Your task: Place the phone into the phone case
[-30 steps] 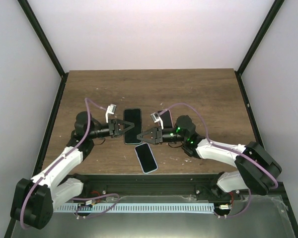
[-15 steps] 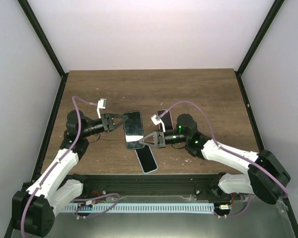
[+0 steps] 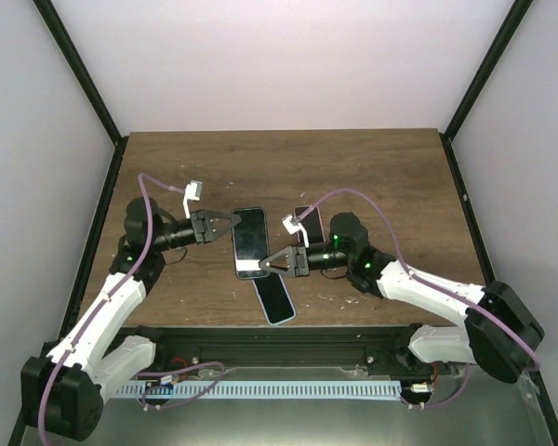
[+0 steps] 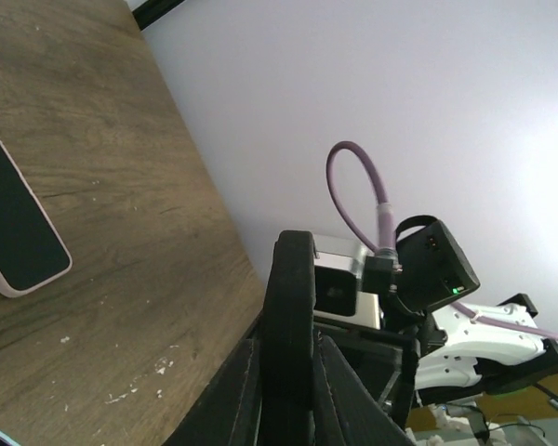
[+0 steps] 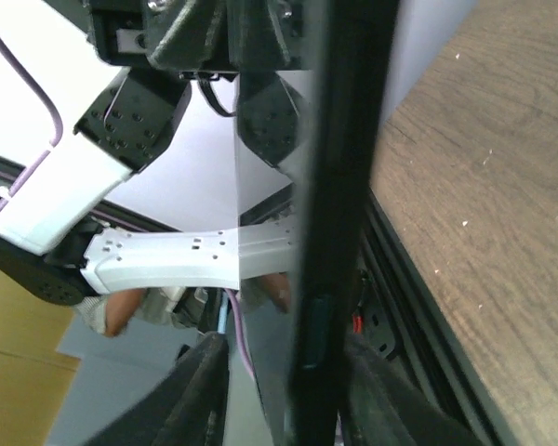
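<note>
The phone, set in a black phone case (image 3: 249,240), is held off the table between both arms, glass face up. My left gripper (image 3: 226,226) is shut on its upper left edge; in the left wrist view the black edge (image 4: 293,279) fills the space between the fingers (image 4: 245,381). My right gripper (image 3: 268,265) sits at the lower right corner, open. In the right wrist view the case's thick side (image 5: 344,186) stands between the jaws, with a gap between the glass and the left finger (image 5: 209,381).
A second phone with a light rim (image 3: 274,299) lies on the wooden table (image 3: 372,167) just below the held one. A pink-rimmed phone (image 3: 307,221) (image 4: 19,232) lies beside the right arm's wrist. Black frame posts and white walls enclose the table.
The left arm has risen a little and the held phone has tilted a little. The left jaws have closed tighter on its edge; the right jaws have parted.
</note>
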Motion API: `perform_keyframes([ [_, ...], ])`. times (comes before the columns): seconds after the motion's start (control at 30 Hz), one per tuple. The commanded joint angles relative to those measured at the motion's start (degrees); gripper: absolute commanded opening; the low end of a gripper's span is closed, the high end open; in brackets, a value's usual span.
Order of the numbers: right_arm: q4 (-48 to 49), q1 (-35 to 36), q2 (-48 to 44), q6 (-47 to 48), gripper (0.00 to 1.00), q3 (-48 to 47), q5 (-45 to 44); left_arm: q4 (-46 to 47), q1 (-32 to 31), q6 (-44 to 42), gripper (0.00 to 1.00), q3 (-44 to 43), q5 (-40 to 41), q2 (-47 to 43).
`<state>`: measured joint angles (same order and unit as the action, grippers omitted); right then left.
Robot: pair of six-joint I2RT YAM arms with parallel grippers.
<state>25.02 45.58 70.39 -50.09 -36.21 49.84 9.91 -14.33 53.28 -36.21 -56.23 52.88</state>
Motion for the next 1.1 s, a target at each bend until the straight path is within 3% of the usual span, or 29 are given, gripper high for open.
perform_keyframes([
  [0.0, 0.8, 0.4, -2.11, -1.36, 0.38, -3.86, -2.29, 5.86, 0.33, 3.94, 0.0, 0.18, -3.13, 0.76],
  [0.17, 0.32, -0.32, -3.43, -2.9, 0.54, -5.86, -7.42, 9.71, 0.34, 7.52, 0.0, 1.72, -6.12, 0.55],
  [0.33, 1.4, -2.78, -2.42, -5.7, 0.53, -7.72, -9.7, 13.45, 0.29, 8.85, 0.0, 2.93, -8.82, 0.48],
  [0.6, 5.71, -4.93, 1.05, -9.14, 0.3, -9.91, -9.21, 11.73, 0.34, 6.24, 0.0, 3.2, -10.13, 1.42],
  [0.77, 8.56, -5.32, 1.88, -10.75, 0.36, -9.29, -8.2, 12.75, 0.35, 6.31, 0.0, 3.25, -11.61, 2.96],
  [0.93, 12.88, -5.81, 1.91, -12.7, 0.1, -7.03, -7.34, 10.75, 0.35, 4.69, 0.0, 3.07, -11.21, 3.01],
  [1.07, 14.41, -5.82, 2.64, -13.16, 0.03, -5.25, -7.48, 5.21, 0.33, 1.19, 0.01, 2.11, -9.43, 3.1],
])
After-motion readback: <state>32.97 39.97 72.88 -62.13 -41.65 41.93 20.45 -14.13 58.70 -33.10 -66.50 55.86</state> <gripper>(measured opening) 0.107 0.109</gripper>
